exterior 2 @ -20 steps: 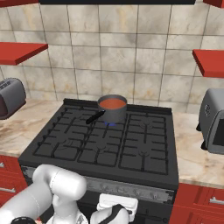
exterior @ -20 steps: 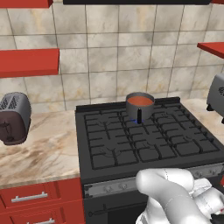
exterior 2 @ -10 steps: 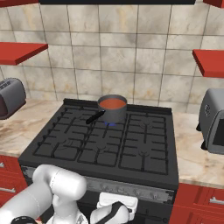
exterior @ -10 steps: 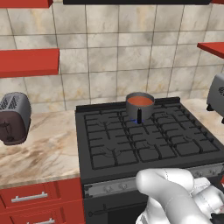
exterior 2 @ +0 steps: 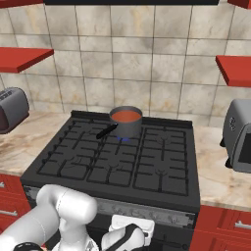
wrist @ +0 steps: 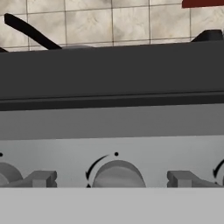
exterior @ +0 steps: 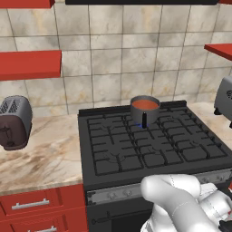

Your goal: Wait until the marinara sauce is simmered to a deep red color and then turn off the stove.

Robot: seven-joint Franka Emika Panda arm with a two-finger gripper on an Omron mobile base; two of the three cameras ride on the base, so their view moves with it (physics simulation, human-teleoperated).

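The saucepan (exterior 2: 126, 122) of marinara sauce (exterior 2: 126, 116) sits at the stove's (exterior 2: 117, 162) twelve o'clock burner, handle pointing to eight o'clock; gripper (wrist: 111, 179) fingers (wrist: 40, 179) spread wide, empty, flanking a knob (wrist: 117, 173).

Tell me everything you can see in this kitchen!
Stove: one, black, in the middle between the counters.
Saucepan: one, grey with a dark handle, on a back burner.
Sauce: orange-red, inside the saucepan.
Knobs: several, grey, along the stove's front strip.
Toasters: two, one dark on the left counter, one grey on the right counter.
Counters: marbled beige, either side of the stove.
Shelves: red, on the tiled wall.
Cabinets: red, under the counters.
Arm: one, white, low before the stove.
Gripper: open, facing a middle knob.
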